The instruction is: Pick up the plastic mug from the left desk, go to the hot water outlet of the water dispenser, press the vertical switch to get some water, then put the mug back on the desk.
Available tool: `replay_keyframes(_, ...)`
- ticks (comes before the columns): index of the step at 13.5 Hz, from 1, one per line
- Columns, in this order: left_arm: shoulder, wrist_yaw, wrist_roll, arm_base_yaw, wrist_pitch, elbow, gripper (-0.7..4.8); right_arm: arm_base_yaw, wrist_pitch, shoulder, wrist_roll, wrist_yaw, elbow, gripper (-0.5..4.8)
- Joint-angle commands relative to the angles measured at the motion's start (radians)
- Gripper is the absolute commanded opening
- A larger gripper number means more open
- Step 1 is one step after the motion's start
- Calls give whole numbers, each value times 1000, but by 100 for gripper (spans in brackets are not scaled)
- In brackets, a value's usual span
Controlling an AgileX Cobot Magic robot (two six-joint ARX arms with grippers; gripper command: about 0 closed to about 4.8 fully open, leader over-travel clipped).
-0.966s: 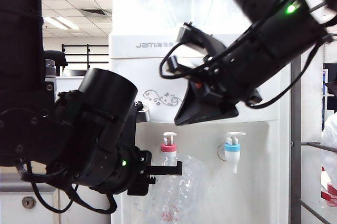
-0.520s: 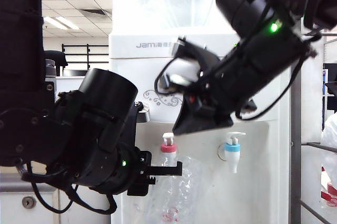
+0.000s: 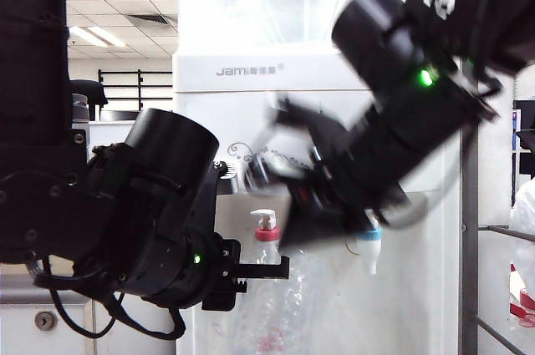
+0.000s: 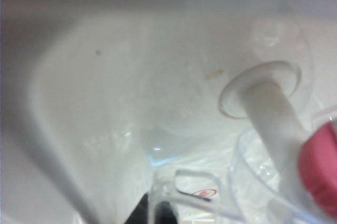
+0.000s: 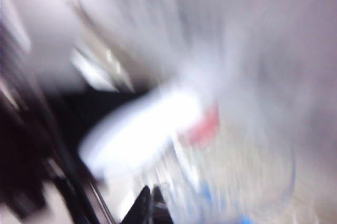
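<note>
The plastic mug [image 3: 280,305] is held under the hot water outlet [image 3: 267,242] of the water dispenser [image 3: 226,71] by the left gripper [image 3: 272,269], its jaws closed on the handle. The right gripper [image 3: 305,221], jaws closed and empty, is seen blurred just right of the vertical switch [image 3: 265,220]. A misaligned press is judged the main risk: the neighbouring blue-collared tap [image 3: 369,242] could be struck, or the mug rim knocked so that hot water is spilled.
</note>
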Motion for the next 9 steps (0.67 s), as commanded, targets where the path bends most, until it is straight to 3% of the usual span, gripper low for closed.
replay_keyframes(1,4,-103,0,34,-57,8,-5,1,13,-11,0,-9,3,-5)
replay_keyframes(2,4,-103,-1,34,-56,9,-5,12,12,-37,-1,-29,3,-5)
replay_keyframes(4,4,-103,0,34,-57,9,-5,59,10,-101,-5,53,9,-5)
replay_keyframes(6,4,-103,0,34,-57,9,-5,82,0,-124,-4,60,34,-5)
replay_keyframes(9,4,-100,0,34,-57,9,-5,70,16,-88,-5,103,53,-5)
